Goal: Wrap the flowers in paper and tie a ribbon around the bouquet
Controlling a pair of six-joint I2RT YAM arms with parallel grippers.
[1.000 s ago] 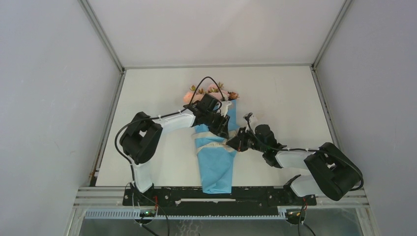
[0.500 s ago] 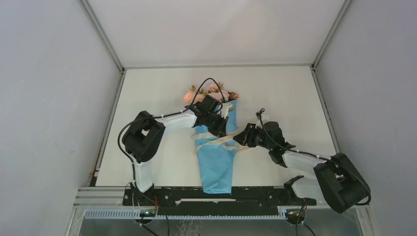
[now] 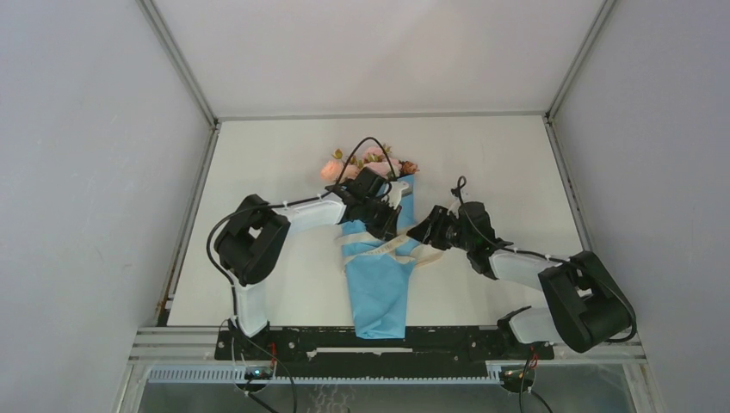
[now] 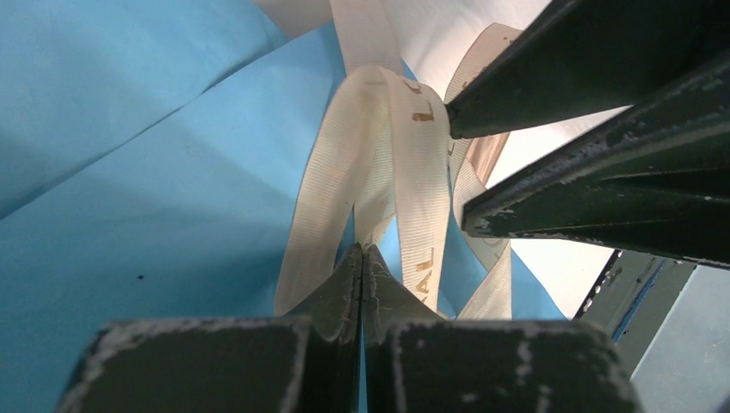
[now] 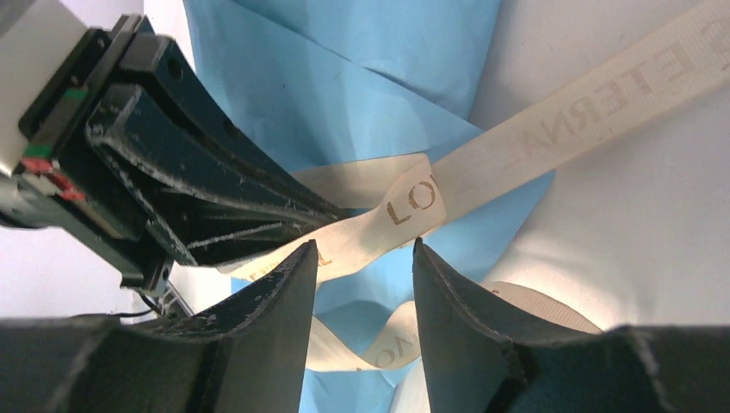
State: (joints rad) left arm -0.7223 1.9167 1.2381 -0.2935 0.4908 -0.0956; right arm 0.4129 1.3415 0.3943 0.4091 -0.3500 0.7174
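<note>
The bouquet lies in the middle of the table. Its pink flowers (image 3: 370, 163) point to the far side and its light blue paper (image 3: 379, 297) cone runs toward the near edge. A cream ribbon (image 3: 398, 249) with gold letters crosses the cone's waist in loose loops. My left gripper (image 3: 389, 228) hangs over that waist, shut on a fold of the ribbon (image 4: 413, 163) at its tips (image 4: 361, 251). My right gripper (image 3: 419, 234) faces it from the right. It is open, and a ribbon (image 5: 551, 129) strand runs just past its fingertips (image 5: 364, 249).
The white table (image 3: 499, 163) is boxed in by grey walls on the left, right and far sides. A metal rail (image 3: 344, 344) carrying both arm bases runs along the near edge. A black cable (image 3: 366, 142) arcs over the flowers from my left wrist.
My left gripper has shut on the ribbon. My right gripper has opened, let go of the ribbon, and shifted slightly toward the far side beside the left one.
</note>
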